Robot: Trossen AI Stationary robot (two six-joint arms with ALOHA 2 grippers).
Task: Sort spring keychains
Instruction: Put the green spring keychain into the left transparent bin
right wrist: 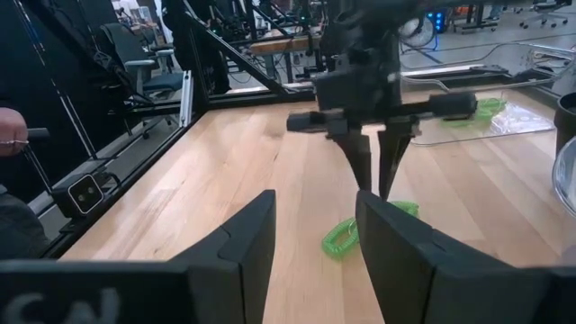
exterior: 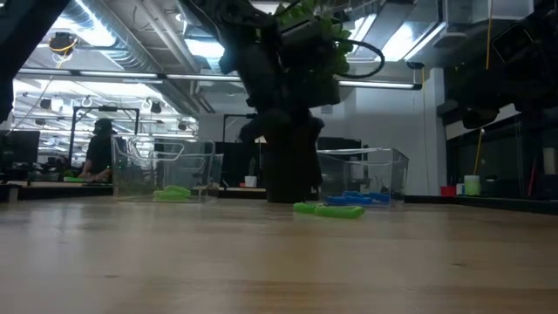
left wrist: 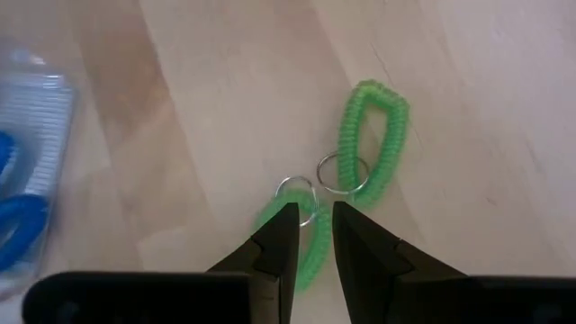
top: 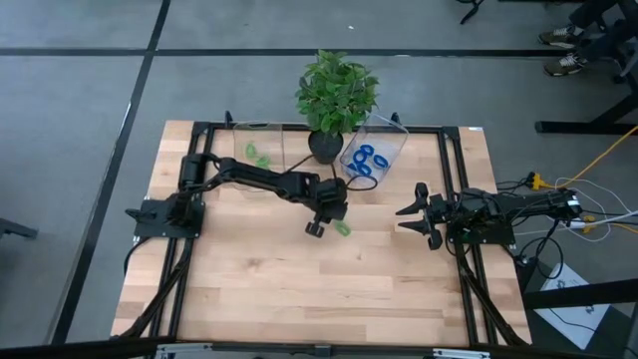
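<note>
Two green spring keychains (left wrist: 373, 135) lie loose on the bench (top: 279, 289); the left pincer (left wrist: 313, 229), jaws narrow, holds nothing above them. Blue ones (top: 365, 162) and two green (top: 257, 154) fill separate bins. The right pincer (top: 415, 213) waits part open, well apart.

Left gripper (left wrist: 312, 225) fingers cover part of the nearer green keychain (left wrist: 310, 243); can't tell if they touch it. Beyond the tips, blue keychains (left wrist: 18, 229) in the clear bin (left wrist: 40, 108) are blurred and edge-cropped.
</note>
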